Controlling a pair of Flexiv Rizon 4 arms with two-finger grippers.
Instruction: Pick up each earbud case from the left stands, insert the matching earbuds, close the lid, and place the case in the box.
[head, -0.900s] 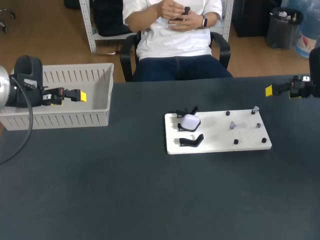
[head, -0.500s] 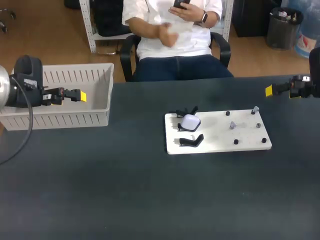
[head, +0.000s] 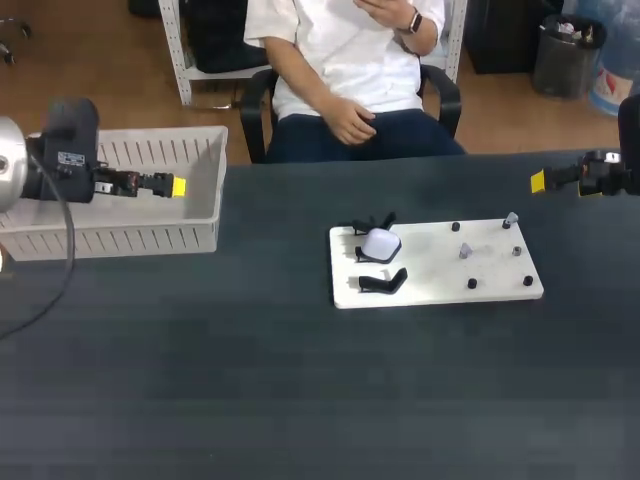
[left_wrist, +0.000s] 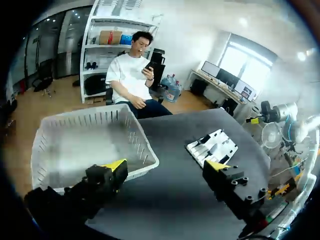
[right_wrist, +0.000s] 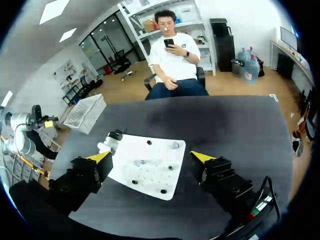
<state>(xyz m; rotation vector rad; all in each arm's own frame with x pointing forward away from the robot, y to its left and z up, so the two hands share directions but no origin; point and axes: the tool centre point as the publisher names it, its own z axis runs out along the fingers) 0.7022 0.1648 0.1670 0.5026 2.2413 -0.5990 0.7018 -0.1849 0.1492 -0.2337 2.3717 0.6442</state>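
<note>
Left tool (left_wrist: 166, 165), fingers spread wide and gripping nothing, hangs above box (head: 120, 240) at table's (head: 300, 400) far left edge. Right tool (right_wrist: 152, 156), likewise released, hovers near far right edge, well apart from white board (head: 440, 285). Broad stretch of dark table between box and board. White earbud case (head: 380, 243) sits among black stands (head: 383, 283) on board's left end.

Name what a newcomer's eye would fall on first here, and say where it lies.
The white board lies mid-table, a white earbud case at its left end. A pale slatted box sits far left, the left gripper open by it; the right gripper hangs open far right.
</note>
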